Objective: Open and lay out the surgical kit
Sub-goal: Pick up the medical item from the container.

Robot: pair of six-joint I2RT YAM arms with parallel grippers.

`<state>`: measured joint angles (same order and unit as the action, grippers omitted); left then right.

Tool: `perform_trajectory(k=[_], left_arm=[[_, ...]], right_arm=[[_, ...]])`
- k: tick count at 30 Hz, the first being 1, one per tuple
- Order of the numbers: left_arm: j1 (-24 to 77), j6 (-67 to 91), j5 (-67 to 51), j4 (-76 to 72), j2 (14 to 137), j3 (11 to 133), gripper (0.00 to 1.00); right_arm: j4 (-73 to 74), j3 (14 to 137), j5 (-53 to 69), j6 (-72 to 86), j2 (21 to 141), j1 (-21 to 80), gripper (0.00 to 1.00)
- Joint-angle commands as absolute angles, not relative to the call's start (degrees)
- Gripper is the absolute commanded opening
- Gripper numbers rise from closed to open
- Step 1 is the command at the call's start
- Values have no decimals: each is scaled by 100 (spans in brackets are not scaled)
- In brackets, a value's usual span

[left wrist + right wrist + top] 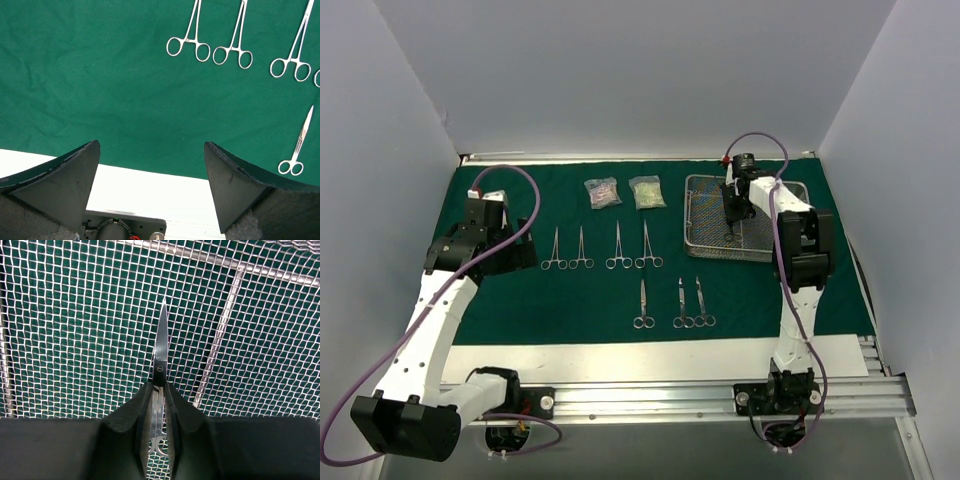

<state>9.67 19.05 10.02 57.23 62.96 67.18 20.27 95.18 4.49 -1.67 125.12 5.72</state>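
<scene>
The 8th scissors (160, 347) are in your right gripper (159, 400), its fingers pinching the shanks. The blade points straight out past the fingertips, over the mesh of the tray (705, 225) at the far right. The 7 laid-out instruments (618, 248) lie left of it on the cloth (520, 300), so the right arm is nearer. Your left gripper (150, 170) hangs spread wide at the left. No writing is legible.

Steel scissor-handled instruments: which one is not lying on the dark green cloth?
The instrument held in the right gripper over the silver wire-mesh tray; the other seven lie on the cloth.
</scene>
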Motion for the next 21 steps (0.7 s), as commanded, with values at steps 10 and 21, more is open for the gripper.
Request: perform_trajectory(k=[10, 21], left_arm=[[976, 1890, 967, 5687, 6187, 6776, 94], [984, 1907, 976, 5748, 6161, 6785, 94]], right_arm=[[3217, 9668, 457, -123, 12709, 624, 20], [3234, 9729, 414, -70, 13069, 598, 0]])
